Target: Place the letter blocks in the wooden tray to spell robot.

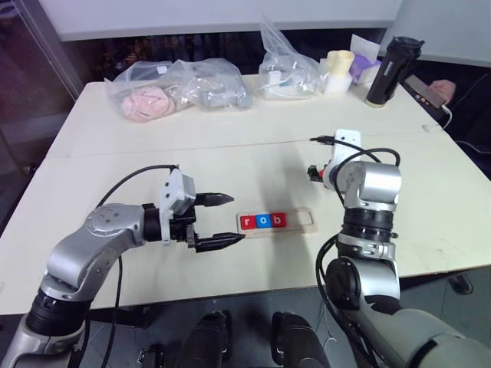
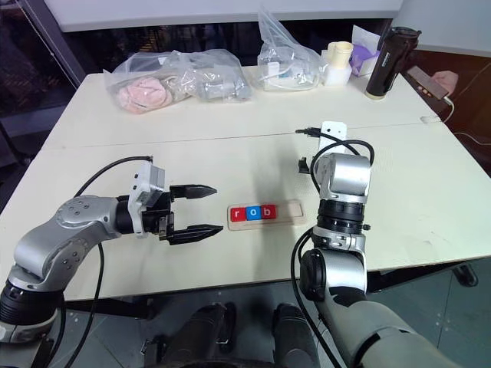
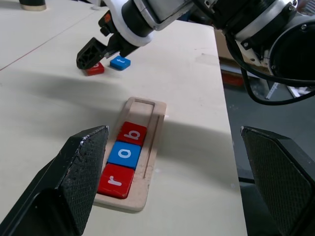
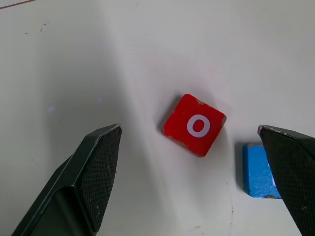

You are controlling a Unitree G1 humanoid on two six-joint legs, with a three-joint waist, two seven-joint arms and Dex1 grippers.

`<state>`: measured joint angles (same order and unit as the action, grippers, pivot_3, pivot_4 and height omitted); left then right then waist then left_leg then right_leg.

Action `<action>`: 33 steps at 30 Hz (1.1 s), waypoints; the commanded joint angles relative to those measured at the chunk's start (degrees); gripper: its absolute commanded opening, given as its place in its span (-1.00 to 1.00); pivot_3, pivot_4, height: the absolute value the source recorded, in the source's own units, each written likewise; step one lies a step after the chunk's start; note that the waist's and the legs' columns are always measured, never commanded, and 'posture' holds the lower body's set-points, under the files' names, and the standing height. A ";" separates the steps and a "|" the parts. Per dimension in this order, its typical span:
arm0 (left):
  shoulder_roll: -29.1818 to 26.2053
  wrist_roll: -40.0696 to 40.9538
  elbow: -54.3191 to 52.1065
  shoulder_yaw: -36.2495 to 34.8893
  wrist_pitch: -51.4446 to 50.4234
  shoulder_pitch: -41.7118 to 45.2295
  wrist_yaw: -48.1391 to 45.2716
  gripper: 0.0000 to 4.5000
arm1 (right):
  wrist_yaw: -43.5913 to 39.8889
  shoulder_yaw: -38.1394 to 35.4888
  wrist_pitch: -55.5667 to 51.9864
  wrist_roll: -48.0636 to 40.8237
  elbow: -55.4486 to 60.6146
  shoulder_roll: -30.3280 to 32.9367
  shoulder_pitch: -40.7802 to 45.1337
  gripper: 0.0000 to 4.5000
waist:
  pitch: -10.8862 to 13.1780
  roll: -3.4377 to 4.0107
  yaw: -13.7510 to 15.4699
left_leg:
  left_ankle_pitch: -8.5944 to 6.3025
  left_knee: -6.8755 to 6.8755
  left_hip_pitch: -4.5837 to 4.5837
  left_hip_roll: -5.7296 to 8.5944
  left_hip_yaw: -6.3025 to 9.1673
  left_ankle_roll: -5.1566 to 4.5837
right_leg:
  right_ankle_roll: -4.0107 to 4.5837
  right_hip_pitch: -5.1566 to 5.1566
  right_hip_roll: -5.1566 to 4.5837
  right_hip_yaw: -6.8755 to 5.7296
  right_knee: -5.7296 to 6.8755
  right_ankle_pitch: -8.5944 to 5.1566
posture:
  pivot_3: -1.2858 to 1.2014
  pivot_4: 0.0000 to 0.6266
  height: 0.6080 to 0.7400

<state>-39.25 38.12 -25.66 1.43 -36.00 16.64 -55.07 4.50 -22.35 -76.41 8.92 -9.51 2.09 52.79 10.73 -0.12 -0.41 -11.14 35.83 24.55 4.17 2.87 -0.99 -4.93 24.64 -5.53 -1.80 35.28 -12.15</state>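
The wooden tray [image 1: 301,220] lies in the middle of the table. It holds a red r [image 1: 248,222], a blue o [image 1: 263,221] and a red b [image 1: 278,220], and its right part is bare. My left gripper [image 1: 235,218] hovers open just left of the tray, pointing at it. Two loose letter blocks lie beyond the tray's right end: a red o [image 4: 195,125] and a blue one [image 4: 258,170] whose letter I cannot read. My right gripper [image 4: 189,129] hangs open right above the red o, one finger on each side, not touching it.
Clear plastic bags [image 1: 176,92] with soft items lie along the table's far edge, and another bag [image 1: 288,69] sits to their right. A cream cup [image 1: 337,70], a black bottle [image 1: 391,69] and a phone [image 1: 426,90] stand at the far right corner.
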 commanded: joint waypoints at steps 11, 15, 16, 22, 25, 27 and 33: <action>0.09 0.59 -1.90 -0.96 0.28 -0.32 1.24 1.00 | 7.69 -3.14 8.48 -5.26 -13.36 0.29 5.89 0.99 | 0.00 0.00 -0.67 | 0.01 -0.02 -0.07 -0.01 -0.01 -0.02 | 0.00 -0.04 0.03 0.00 0.02 0.00 | 0.03 -0.52 0.97; 0.11 0.60 -1.92 -0.92 0.32 -0.31 1.58 1.00 | 7.91 -1.70 8.52 -6.31 -14.73 0.25 6.27 0.99 | 0.00 0.00 -0.66 | 0.01 -0.02 -0.08 -0.01 0.00 -0.02 | -0.01 -0.06 0.04 0.00 0.01 0.00 | 0.03 -0.52 0.97; 0.07 0.60 -1.94 -0.93 0.36 -0.36 1.60 1.00 | 7.97 -1.26 8.07 -6.53 -14.55 0.06 6.17 0.88 | 0.00 0.00 -0.66 | 0.01 -0.02 -0.08 -0.02 0.00 -0.02 | -0.01 -0.06 0.04 0.00 0.02 0.00 | 0.03 -0.52 0.97; -0.03 0.46 -1.88 -0.98 0.74 -0.63 1.56 1.00 | 9.04 -0.33 6.32 -7.66 -12.34 -0.92 5.32 -0.38 | 0.00 0.00 -0.66 | 0.01 -0.03 -0.08 -0.02 0.00 -0.02 | 0.00 -0.06 0.05 0.01 0.02 0.00 | 0.03 -0.52 0.97; 0.05 0.38 -1.65 -0.88 0.93 -0.60 1.42 1.00 | 9.41 -0.13 5.53 -8.10 -11.51 -0.94 4.98 -0.99 | 0.00 0.00 -0.63 | 0.01 -0.03 -0.08 -0.02 0.01 -0.02 | 0.00 -0.06 0.05 0.01 0.01 0.00 | 0.03 -0.52 0.97; 0.09 0.34 -1.49 -0.80 1.03 -0.53 1.30 1.00 | 9.27 0.02 4.96 -8.41 -10.83 -0.59 4.72 -0.99 | 0.00 0.00 -0.61 | 0.01 -0.03 -0.08 -0.02 0.01 -0.02 | 0.00 -0.05 0.05 0.00 0.01 -0.01 | 0.03 -0.52 0.97; 0.00 0.14 -0.77 -0.56 1.44 -0.29 0.50 1.00 | 5.64 2.81 1.23 -9.52 -4.64 2.20 3.83 -0.99 | 0.01 0.01 -0.60 | 0.01 -0.07 -0.07 -0.02 0.00 -0.02 | 0.00 -0.05 0.04 0.00 -0.03 -0.01 | 0.03 -0.52 0.97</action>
<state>-39.24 38.05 -25.85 1.41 -35.56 16.05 -54.12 10.82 -19.82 -73.98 0.56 -17.72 3.76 55.96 10.74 -0.11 -1.01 -11.13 35.75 24.48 4.15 2.88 -1.01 -4.93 24.59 -5.49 -1.79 35.25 -12.16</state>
